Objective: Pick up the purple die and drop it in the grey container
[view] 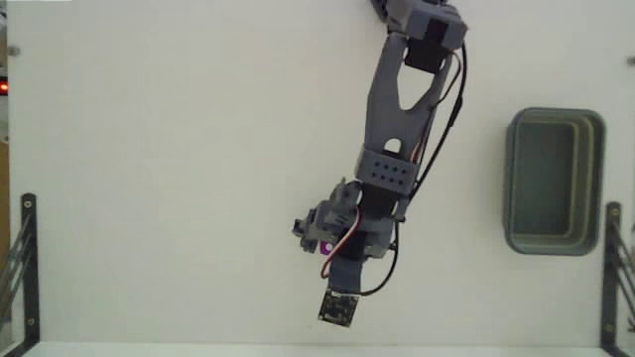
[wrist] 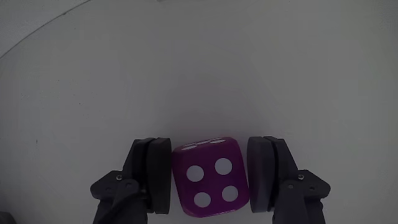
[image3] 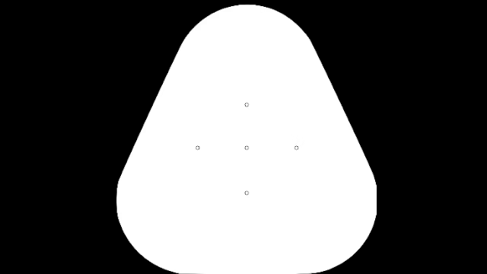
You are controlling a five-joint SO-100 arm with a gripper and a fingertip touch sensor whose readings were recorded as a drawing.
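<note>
White table [view: 179,178], black brackets [view: 22,258] at edges.

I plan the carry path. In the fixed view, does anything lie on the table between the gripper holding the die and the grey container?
No. In the fixed view the white table is bare between the gripper, shut on the purple die, and the grey container.

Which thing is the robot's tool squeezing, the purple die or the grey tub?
The purple die, between the tool fingers. The grey tub sits far away.

No text, label or brand is showing; only the die [wrist: 210,177] is showing four white pips facing the wrist view.
</note>
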